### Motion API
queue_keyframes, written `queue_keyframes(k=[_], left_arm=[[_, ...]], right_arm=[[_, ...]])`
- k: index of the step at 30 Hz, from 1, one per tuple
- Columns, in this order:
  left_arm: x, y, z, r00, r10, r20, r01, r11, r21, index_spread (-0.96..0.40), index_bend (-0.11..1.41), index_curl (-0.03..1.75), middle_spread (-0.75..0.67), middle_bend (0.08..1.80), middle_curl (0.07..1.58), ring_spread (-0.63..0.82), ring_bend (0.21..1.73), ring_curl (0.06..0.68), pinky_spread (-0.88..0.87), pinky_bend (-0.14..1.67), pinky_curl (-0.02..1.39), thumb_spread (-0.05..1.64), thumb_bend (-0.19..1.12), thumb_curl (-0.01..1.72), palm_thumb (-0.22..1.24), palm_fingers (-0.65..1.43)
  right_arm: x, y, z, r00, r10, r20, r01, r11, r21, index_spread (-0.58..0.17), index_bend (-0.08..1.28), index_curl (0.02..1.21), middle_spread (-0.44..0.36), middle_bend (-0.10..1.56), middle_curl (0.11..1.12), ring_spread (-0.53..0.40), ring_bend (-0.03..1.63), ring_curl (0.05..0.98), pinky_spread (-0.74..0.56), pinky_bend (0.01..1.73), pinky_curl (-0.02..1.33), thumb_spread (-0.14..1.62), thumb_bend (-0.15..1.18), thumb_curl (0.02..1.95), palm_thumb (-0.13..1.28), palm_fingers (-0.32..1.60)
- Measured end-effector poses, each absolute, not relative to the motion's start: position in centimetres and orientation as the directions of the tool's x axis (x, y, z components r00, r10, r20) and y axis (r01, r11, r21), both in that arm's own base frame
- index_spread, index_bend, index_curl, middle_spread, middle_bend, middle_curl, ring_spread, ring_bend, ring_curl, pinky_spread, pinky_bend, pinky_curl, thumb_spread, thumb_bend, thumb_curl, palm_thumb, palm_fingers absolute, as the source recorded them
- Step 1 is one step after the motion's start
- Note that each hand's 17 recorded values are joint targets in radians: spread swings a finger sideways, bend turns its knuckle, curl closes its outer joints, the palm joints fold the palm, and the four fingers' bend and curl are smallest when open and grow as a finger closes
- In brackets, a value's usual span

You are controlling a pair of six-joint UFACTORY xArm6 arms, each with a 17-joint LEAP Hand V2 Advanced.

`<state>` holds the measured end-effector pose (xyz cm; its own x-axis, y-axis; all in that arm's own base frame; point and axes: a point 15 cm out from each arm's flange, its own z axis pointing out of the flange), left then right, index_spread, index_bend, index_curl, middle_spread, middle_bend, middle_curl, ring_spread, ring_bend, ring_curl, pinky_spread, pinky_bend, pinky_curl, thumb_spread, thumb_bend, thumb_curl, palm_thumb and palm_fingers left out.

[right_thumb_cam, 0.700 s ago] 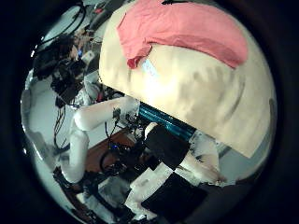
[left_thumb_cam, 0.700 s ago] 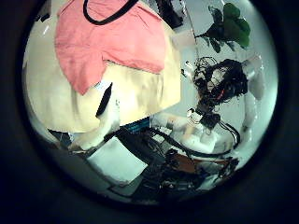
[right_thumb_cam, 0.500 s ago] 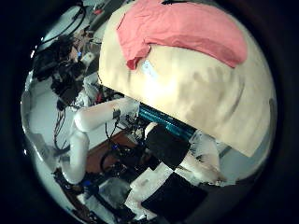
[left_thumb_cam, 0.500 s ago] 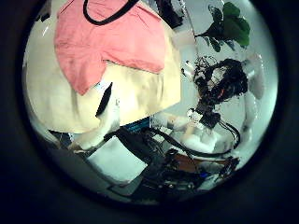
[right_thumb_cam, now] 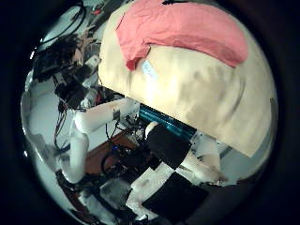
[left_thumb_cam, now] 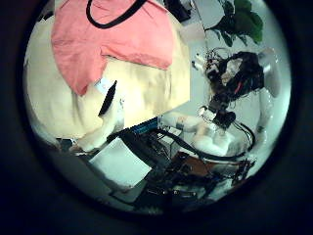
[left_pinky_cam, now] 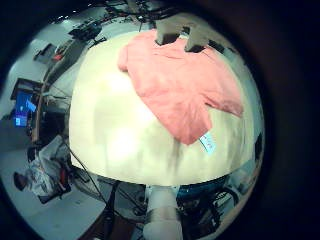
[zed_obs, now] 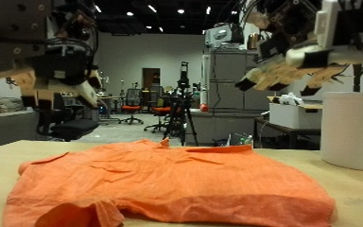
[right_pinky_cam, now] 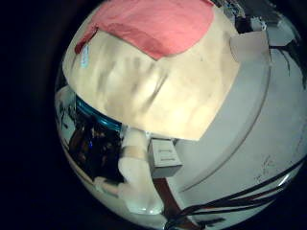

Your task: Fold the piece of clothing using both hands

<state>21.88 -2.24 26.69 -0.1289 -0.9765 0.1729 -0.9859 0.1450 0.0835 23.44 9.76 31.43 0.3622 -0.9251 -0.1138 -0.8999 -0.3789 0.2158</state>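
An orange short-sleeved garment [zed_obs: 169, 184] lies spread flat on the beige table [zed_obs: 6, 156]. My left hand [zed_obs: 59, 52] and right hand [zed_obs: 295, 47] hang high above it, away from the cloth, with relaxed fingers that hold nothing. The garment shows in the left little finger side view [left_pinky_cam: 185, 85] with a white label [left_pinky_cam: 208, 143] at its edge. It also shows in the left thumb side view [left_thumb_cam: 108, 44], the right little finger side view [right_pinky_cam: 153, 24] and the right thumb side view [right_thumb_cam: 183, 28], far from each palm.
A white cylinder [zed_obs: 352, 128] stands at the table's edge under my right hand, with a grey box [zed_obs: 288, 113] behind it. Office chairs [zed_obs: 138, 106] and equipment stand beyond the table. The table's edge [right_thumb_cam: 187, 127] shows in the right thumb side view.
The left thumb side view has shifted a little, so my left hand has moved slightly. The garment lies as before. The right thumb side view is nearly unchanged.
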Motion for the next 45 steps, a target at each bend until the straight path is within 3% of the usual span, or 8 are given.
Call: queue_keyframes(k=[12,13,25,31,35,38,40,45], left_arm=[[25.6,-2.2,19.0,-0.316,-0.948,-0.031,-0.929,0.303,0.211,0.13,0.16,0.3,0.33,0.19,0.34,0.47,0.53,0.18,0.46,0.28,0.3,1.02,-0.04,0.35,0.41,0.02],[25.8,-2.1,18.5,-0.321,-0.946,-0.036,-0.928,0.307,0.212,0.14,0.17,0.3,0.34,0.19,0.34,0.47,0.51,0.176,0.46,0.29,0.31,1.02,-0.04,0.34,0.41,0.01],[25.2,-0.2,14.1,-0.331,-0.941,-0.073,-0.926,0.308,0.219,0.15,0.14,0.27,0.32,0.21,0.32,0.51,0.62,0.213,0.44,0.3,0.31,1.0,-0.03,0.32,0.39,0.05],[25.7,1.0,13.4,-0.3,-0.949,-0.095,-0.94,0.277,0.202,0.12,0.18,0.28,0.05,0.42,0.39,0.26,0.62,0.216,0.28,0.25,0.29,0.98,-0.01,0.33,0.44,0.3],[25.7,1.6,13.3,-0.291,-0.948,-0.125,-0.941,0.26,0.216,-0.01,0.15,0.27,-0.12,0.6,0.46,-0.06,0.73,0.236,-0.08,0.45,0.33,0.97,0.0,0.34,0.52,0.75],[26.0,1.7,13.4,-0.296,-0.946,-0.131,-0.94,0.264,0.217,-0.14,0.23,0.3,-0.24,0.7,0.52,-0.27,0.95,0.318,-0.33,0.63,0.39,1.01,0.09,0.42,0.73,1.14],[26.1,1.5,13.7,-0.296,-0.948,-0.117,-0.941,0.269,0.204,-0.22,0.28,0.34,-0.3,0.72,0.61,-0.35,1.08,0.397,-0.45,0.8,0.48,1.01,0.11,0.47,0.79,1.13],[26.6,1.0,15.7,-0.287,-0.954,-0.087,-0.949,0.27,0.165,-0.33,0.37,0.42,-0.39,0.74,0.71,-0.42,1.23,0.483,-0.57,1.01,0.58,1.01,0.11,0.55,0.83,1.06]], right_arm=[[23.0,3.6,35.1,0.247,-0.969,-0.028,-0.925,-0.245,0.292,-0.341,0.19,0.35,-0.005,0.2,0.33,0.238,0.27,0.248,0.39,0.19,0.24,1.21,-0.02,0.24,0.42,0.35],[22.8,3.5,35.2,0.247,-0.969,-0.026,-0.927,-0.244,0.285,-0.342,0.23,0.36,-0.008,0.1,0.3,0.234,0.3,0.258,0.39,0.22,0.25,1.21,-0.02,0.24,0.42,0.3],[22.5,2.7,35.4,0.215,-0.976,-0.025,-0.936,-0.214,0.28,-0.327,0.19,0.36,-0.075,0.2,0.31,0.2,0.29,0.24,0.39,0.18,0.25,1.21,-0.02,0.24,0.42,0.36],[22.7,2.7,34.7,0.213,-0.977,-0.028,-0.927,-0.211,0.31,-0.318,0.19,0.36,-0.069,0.18,0.31,0.195,0.32,0.244,0.38,0.18,0.24,1.21,-0.02,0.24,0.42,0.36],[22.8,2.7,34.3,0.215,-0.976,-0.028,-0.921,-0.213,0.326,-0.311,0.2,0.37,-0.05,0.17,0.3,0.194,0.26,0.229,0.37,0.23,0.25,1.21,-0.02,0.24,0.43,0.34],[22.9,2.7,34.1,0.217,-0.976,-0.028,-0.922,-0.214,0.322,-0.306,0.11,0.33,-0.057,0.13,0.27,0.113,0.44,0.26,0.19,0.38,0.28,1.21,-0.02,0.24,0.43,0.49],[22.7,2.8,33.4,0.216,-0.976,-0.031,-0.918,-0.214,0.333,-0.3,0.06,0.27,-0.032,0.14,0.25,-0.001,0.61,0.299,-0.02,0.6,0.32,1.22,-0.01,0.24,0.44,0.58],[22.7,2.9,29.9,0.23,-0.973,-0.035,-0.913,-0.228,0.339,-0.299,0.12,0.24,-0.076,0.19,0.25,-0.117,0.75,0.363,-0.27,0.81,0.4,1.23,-0.01,0.25,0.47,0.54]])
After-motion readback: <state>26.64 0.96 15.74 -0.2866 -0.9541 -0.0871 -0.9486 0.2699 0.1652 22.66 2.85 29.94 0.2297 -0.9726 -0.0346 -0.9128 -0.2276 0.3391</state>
